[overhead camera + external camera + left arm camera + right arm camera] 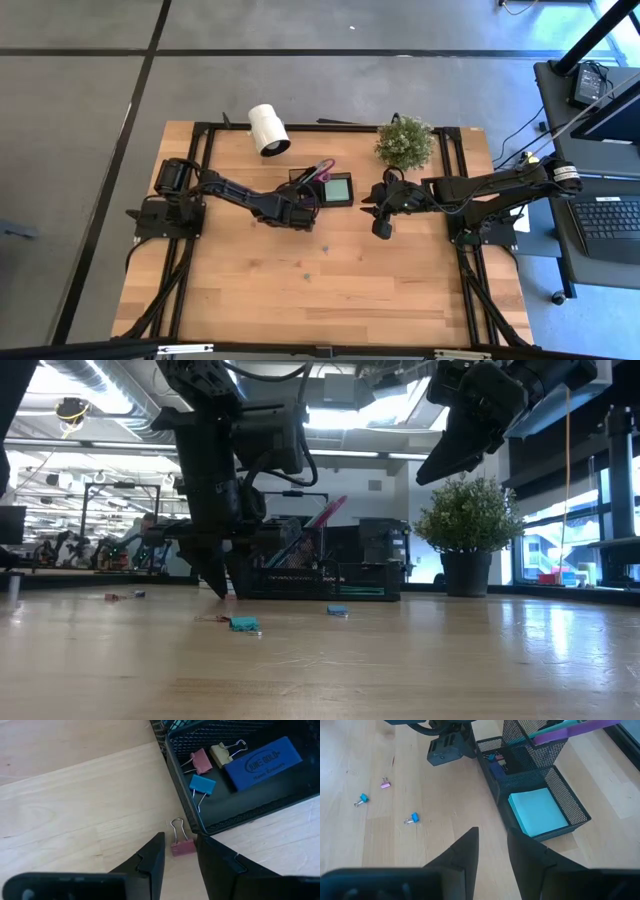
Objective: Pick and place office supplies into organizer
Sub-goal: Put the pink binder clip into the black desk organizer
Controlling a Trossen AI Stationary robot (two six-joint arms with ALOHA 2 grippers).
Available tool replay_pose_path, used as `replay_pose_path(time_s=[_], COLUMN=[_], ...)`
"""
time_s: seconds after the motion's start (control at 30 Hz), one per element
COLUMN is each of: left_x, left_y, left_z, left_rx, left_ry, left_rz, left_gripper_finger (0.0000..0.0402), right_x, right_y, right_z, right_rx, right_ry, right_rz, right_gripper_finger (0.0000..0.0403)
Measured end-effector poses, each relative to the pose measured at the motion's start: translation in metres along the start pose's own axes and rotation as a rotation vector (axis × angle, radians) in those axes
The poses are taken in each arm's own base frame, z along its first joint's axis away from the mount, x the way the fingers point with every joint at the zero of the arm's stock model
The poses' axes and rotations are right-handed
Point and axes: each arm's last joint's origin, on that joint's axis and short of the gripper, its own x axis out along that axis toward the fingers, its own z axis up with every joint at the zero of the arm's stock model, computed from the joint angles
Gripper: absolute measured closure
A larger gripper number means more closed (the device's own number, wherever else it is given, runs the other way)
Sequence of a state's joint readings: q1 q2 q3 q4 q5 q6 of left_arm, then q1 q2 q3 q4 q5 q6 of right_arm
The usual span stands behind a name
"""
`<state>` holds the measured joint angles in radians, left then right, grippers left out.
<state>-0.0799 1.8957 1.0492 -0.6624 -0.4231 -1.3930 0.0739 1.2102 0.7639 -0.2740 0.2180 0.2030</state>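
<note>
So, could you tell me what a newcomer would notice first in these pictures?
Probably the left gripper, its jaws straddling a pink binder clip on the table beside the black mesh organizer. Next, the compartment holding three clips and a blue eraser, then the right gripper hovering near the plant.

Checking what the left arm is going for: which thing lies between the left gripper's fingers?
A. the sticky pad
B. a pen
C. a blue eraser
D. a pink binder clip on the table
D: the left gripper straddles a pink binder clip lying on the table just outside the organizer.
</note>
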Motion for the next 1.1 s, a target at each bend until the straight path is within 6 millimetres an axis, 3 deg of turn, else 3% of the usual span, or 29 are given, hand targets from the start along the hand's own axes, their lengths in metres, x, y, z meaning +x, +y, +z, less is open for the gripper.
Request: replay_pose_path(time_s=[0.3, 0.67, 0.9, 1.1], left_x=[0.000, -0.001, -0.001, -0.014], left_y=[0.000, 0.000, 0.000, 0.002], left_z=[-0.001, -0.001, -0.001, 0.004], left_rx=[-0.008, -0.042, -0.014, 0.049], left_ry=[0.017, 0.016, 0.004, 0.008], left_rz=[-0.005, -0.007, -0.010, -0.053], left_gripper_finger=[0.0297, 0.0338, 0.0341, 0.0342], right_x=[0.000, 0.000, 0.000, 0.000], right_y=[0.000, 0.000, 0.000, 0.000], right_z=[0.000, 0.000, 0.000, -0.001], right_rx=[-0.002, -0.006, -0.006, -0.007], right_ry=[0.000, 0.000, 0.001, 0.005], right_rz=[0.000, 0.000, 0.000, -0.001], right_gripper_finger=[0.0296, 0.0296, 0.0296, 0.0296])
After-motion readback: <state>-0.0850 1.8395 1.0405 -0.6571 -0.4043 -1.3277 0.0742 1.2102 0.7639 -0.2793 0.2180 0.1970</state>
